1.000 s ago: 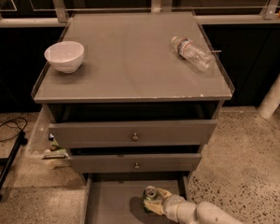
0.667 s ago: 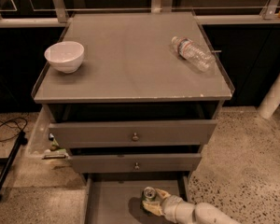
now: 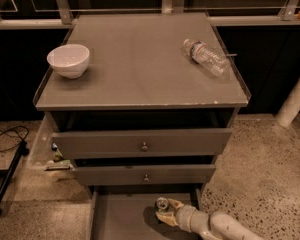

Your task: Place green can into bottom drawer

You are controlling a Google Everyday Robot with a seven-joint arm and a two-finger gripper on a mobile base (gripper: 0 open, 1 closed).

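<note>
The bottom drawer (image 3: 119,219) is pulled open at the foot of the grey cabinet, and its flat grey floor shows. The green can (image 3: 162,203) stands upright low inside the drawer near its right side; mostly its silver top shows. My gripper (image 3: 166,212) reaches in from the lower right on the white arm (image 3: 220,228). Its pale fingers (image 3: 176,204) sit closed just to the right of the can.
The two upper drawers with round knobs (image 3: 144,146) stand slightly open above the can. A white bowl (image 3: 68,60) and a clear plastic bottle (image 3: 206,57) lie on the cabinet top. A black cable (image 3: 7,136) lies on the floor at left, and a white post (image 3: 295,101) stands at right.
</note>
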